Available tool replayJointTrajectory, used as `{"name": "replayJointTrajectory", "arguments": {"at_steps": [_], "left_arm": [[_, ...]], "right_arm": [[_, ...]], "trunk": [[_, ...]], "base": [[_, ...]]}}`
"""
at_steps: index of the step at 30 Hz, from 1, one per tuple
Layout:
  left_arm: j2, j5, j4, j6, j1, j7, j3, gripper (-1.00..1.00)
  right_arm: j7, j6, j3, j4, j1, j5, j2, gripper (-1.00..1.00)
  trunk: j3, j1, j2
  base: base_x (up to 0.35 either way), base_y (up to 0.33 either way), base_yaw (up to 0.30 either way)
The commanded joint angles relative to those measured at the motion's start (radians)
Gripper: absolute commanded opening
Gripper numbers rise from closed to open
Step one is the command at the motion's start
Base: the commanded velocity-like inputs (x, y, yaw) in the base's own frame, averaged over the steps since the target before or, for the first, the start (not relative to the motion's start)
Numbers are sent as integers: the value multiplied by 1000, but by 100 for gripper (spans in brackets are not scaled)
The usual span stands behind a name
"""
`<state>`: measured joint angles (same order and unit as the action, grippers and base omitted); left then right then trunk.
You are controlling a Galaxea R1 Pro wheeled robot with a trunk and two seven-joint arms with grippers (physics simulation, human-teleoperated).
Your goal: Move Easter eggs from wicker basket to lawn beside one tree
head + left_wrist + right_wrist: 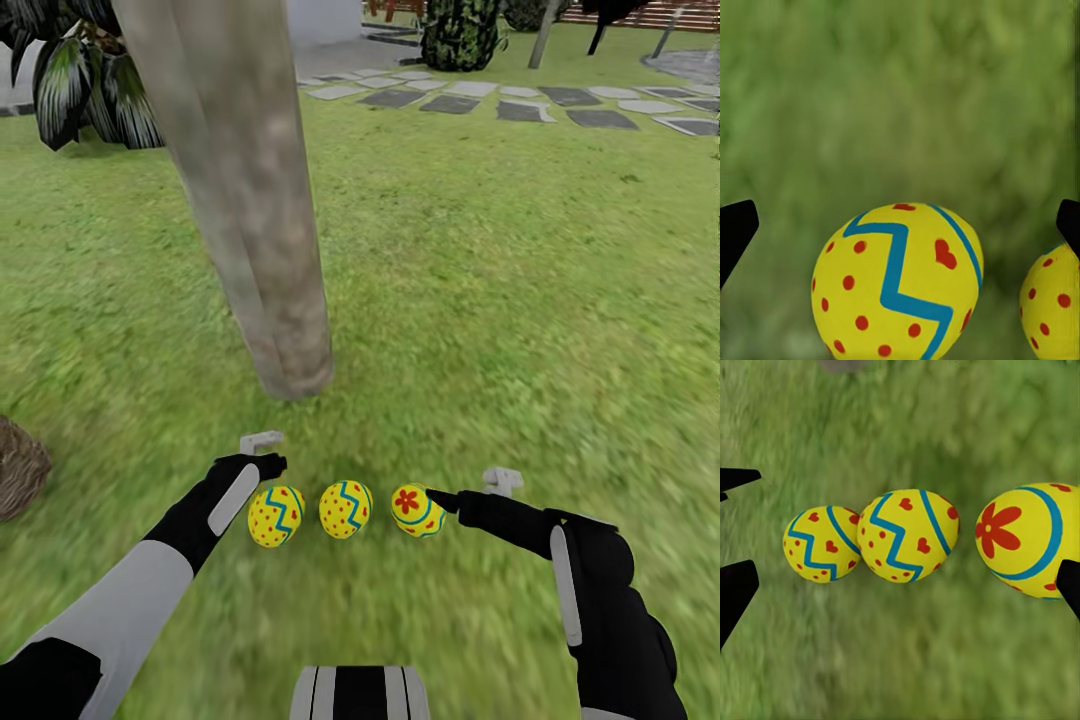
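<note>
The lawn (520,300) spreads across the garden as short green grass with yellowish patches. A row of grey stepping stones (520,102) crosses its far edge, with a dark bush (460,32) and a broad-leaved plant (85,85) beyond.

The tree (255,220) rises from the grass as a thick, bare, grey-brown trunk, leaning slightly; its base meets the ground just beyond the eggs.

The basket (18,468), brown woven wicker, sits on the grass at the left edge of the head view, well apart from the eggs; its inside cannot be seen.

Left arm: the left gripper (270,462) hangs over the left egg (276,516). In the left wrist view its two dark fingertips (735,229) stand wide apart, with that egg (897,283) on the grass between them and untouched.

Right arm: the right gripper (447,500) reaches in beside the right egg (417,510). In the right wrist view its fingers (735,592) are spread apart, one tip close against the flower-marked egg (1027,540); contact cannot be confirmed.

The three eggs lie in a row on the lawn near the trunk base. The middle egg (345,508) lies between the other two, just beside each.
</note>
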<state>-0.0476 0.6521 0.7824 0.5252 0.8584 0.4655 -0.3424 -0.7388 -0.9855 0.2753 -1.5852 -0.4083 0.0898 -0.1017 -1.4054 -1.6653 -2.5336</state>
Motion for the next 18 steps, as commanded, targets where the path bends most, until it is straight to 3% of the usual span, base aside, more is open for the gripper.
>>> {"name": "replayJointTrajectory", "arguments": {"at_steps": [1,18], "left_arm": [[-1,11,2,1,1,10,-6,100],[0,13,1,5,1,13,-4,100]], "right_arm": [[-10,-4,2,-1,-1,10,-1,100],[-10,-4,2,-1,0,10,-1,100]], "trunk": [[3,1,0],[69,8,4]], "base": [[0,0,0],[0,0,0]]}}
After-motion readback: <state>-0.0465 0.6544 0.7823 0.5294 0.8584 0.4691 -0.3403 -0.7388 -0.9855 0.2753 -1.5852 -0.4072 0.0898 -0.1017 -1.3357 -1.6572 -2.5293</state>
